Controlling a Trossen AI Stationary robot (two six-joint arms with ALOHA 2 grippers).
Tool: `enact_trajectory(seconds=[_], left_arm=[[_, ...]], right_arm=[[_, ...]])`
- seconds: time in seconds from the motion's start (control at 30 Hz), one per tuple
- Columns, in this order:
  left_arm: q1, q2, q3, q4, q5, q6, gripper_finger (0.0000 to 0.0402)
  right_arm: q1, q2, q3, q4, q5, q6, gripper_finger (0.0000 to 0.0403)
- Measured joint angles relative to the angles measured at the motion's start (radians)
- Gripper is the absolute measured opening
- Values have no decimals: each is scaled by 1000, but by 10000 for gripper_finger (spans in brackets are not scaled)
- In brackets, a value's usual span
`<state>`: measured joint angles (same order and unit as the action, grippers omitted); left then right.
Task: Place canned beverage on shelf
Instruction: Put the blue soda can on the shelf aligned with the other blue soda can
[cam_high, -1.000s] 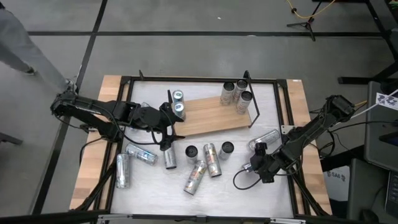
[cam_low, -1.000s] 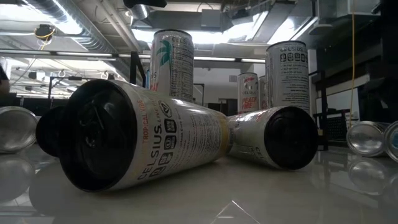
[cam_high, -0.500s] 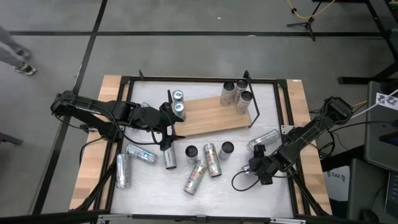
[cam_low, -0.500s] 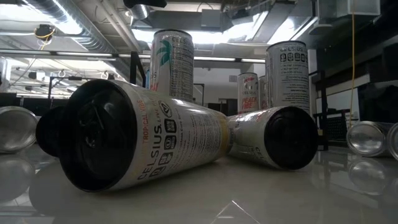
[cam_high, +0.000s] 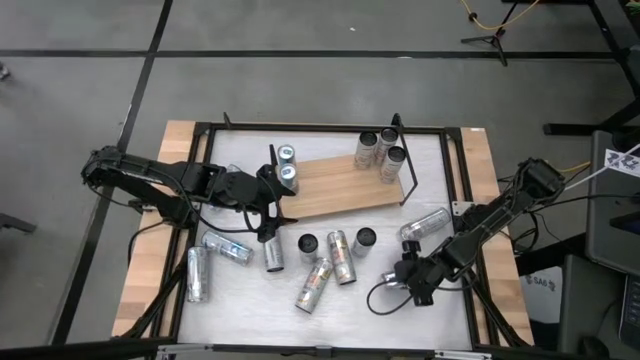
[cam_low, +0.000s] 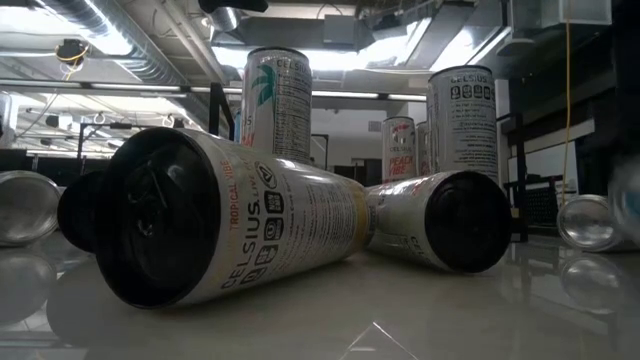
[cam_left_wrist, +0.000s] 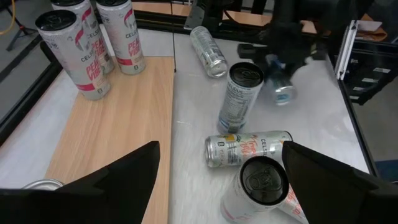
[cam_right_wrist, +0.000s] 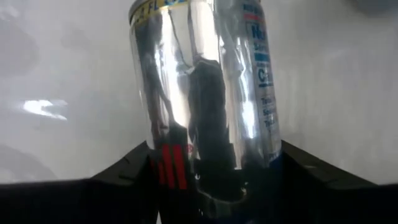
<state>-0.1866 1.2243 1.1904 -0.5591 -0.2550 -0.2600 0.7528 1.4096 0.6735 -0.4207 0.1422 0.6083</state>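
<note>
On the white table (cam_high: 440, 310), the left gripper (cam_high: 272, 192) hovers with fingers spread wide at the left end of the shelf (cam_high: 345, 187), just beside two upright cans (cam_high: 287, 165) standing there. Three more cans (cam_high: 380, 152) stand at the board's right end (by its black wire frame). In front of the shelf, loose cans (cam_high: 325, 258) lie scattered or stand upright. Farther right, the right gripper (cam_high: 407, 270) sits low, its fingers on either side of a silver can (cam_right_wrist: 202, 81) that fills its wrist view.
</note>
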Motion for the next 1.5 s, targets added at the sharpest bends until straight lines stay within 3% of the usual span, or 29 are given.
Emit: enact_trajectory(seconds=[0.17,0.37,0.8,0.97,1.23,1.5], left_arm=[[0,0,0,25,0,0,330],[0,0,0,107,1,0,330],[-96,0,0,249,-2,40,330],[-153,43,0,389,-51,98,330],[-195,170,0,635,-50,203,330],[-194,265,0,691,-96,184,330]], right_arm=[[0,2,81,13,8,-3,226],[0,0,191,7,97,-11,227],[0,-1,394,9,438,-12,228],[-5,-1,458,8,567,-12,229],[-85,-1,488,5,583,-13,229],[-155,3,488,8,563,-34,229]])
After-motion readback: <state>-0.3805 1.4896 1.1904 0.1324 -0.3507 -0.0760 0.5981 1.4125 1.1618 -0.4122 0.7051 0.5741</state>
